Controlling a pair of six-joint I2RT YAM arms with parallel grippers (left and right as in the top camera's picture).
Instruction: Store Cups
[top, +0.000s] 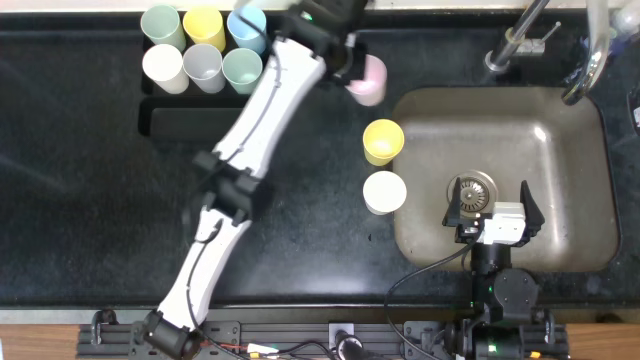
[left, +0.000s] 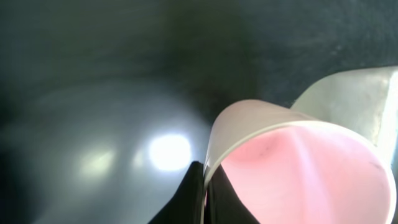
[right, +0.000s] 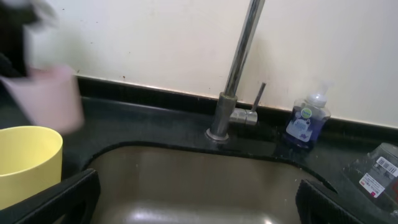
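Observation:
A pink cup (top: 367, 79) hangs above the dark counter near the sink's far left corner, with my left gripper (top: 347, 62) shut on its rim. The left wrist view looks into the pink cup (left: 298, 168) with one finger (left: 186, 199) against its wall. It also shows as a blurred pink cup (right: 53, 99) in the right wrist view. A yellow cup (top: 383, 141) and a white cup (top: 384, 192) stand on the counter by the sink's left edge. My right gripper (top: 490, 212) rests open over the sink (top: 560, 120), holding nothing.
A black tray (top: 190, 120) at the far left carries several cups (top: 204, 45) in pale green, yellow, blue and white. A faucet (right: 239, 74) and a soap bottle (right: 306, 121) stand behind the sink. A drain (top: 474, 190) lies near my right gripper.

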